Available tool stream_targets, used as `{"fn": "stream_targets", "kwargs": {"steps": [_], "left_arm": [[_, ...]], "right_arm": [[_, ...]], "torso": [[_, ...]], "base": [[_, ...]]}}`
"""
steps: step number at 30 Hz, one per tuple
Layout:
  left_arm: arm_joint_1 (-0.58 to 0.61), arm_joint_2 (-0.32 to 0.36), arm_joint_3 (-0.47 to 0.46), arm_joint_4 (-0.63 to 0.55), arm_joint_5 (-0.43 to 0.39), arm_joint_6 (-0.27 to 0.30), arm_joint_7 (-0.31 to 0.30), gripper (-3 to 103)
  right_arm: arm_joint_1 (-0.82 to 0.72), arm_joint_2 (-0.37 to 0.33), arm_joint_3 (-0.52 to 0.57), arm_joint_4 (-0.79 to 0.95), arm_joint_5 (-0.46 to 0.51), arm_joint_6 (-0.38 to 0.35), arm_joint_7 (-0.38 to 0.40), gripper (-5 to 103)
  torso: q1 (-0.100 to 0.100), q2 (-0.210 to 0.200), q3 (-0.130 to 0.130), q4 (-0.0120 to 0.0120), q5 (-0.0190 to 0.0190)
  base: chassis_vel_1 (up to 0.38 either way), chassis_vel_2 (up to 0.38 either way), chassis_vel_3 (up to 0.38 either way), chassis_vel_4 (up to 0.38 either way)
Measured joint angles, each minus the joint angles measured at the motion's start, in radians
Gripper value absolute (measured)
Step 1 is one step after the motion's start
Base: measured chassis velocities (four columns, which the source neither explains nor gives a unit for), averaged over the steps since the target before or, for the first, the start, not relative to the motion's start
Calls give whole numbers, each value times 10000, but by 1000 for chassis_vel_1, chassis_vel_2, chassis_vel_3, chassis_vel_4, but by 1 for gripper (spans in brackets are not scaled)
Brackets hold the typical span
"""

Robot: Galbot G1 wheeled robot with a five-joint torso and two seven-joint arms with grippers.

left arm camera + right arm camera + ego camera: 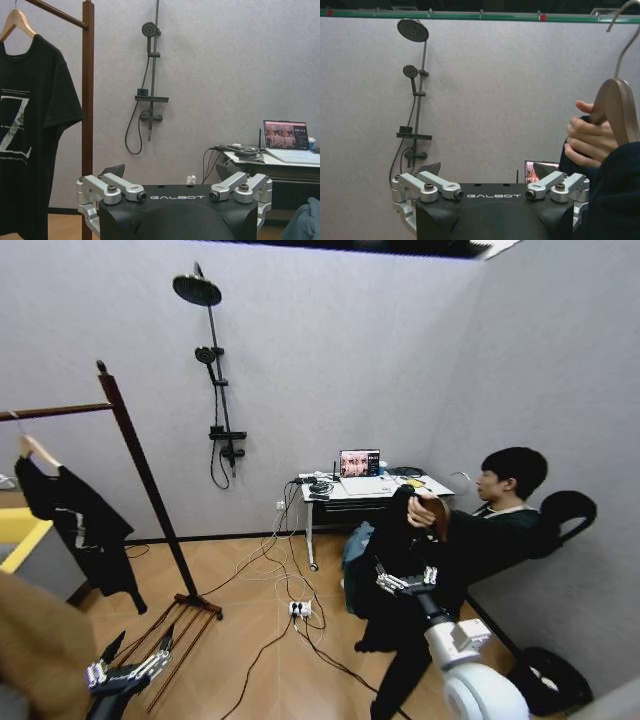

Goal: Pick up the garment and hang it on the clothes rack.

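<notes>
Here, right hand (403,583) spread wide beside the person-held garment (395,540).

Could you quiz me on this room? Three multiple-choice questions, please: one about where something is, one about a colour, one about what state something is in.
1. Where is the laptop?
A. On the white desk by the back wall
B. On the floor
C. On the clothes rack

2. What colour is the T-shirt hanging on the rack?
A. Red
B. Black with a white print
C. Yellow

3. Who holds the long black garment on its hanger?
A. The right gripper
B. The left gripper
C. A seated person's hand

Answers: 1 A, it sits open on the desk. 2 B, white lettering crosses the chest. 3 C, the hand grips the hanger; both grippers' fingers are spread open.
</notes>
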Motion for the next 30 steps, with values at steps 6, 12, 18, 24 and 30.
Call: {"fn": "stream_targets", "kwargs": {"steps": [6, 12, 18, 24, 30], "left_arm": [[5, 0, 0, 0, 0, 0, 0, 100], [2, 0, 0, 0, 0, 0, 0, 100], [1, 0, 0, 0, 0, 0, 0, 100], [1, -1, 0, 0, 0, 0, 0, 100], [1, 0, 0, 0, 0, 0, 0, 100]], "right_arm": [[5, 41, 235, -69, -832, 1533, -824, 100], [-474, 210, 616, 684, -1274, 886, 916, 100], [60, -116, 1154, 502, -530, 28, 1660, 100], [1151, -517, 1435, -117, 364, -580, 1928, 100], [2382, -869, 1339, -736, 1169, -983, 2114, 100]], "torso": [[-22, 11, -6, 6, 4], [-13, 8, -4, 0, 2], [-8, 4, -3, 3, 3], [-9, 4, -3, 5, 3], [-8, 4, -2, 6, 1]], "base": [[54, -42, -53, 35], [9, -11, -6, 7], [0, 0, 0, 0], [0, 0, 0, 0], [0, 0, 0, 0]]}}
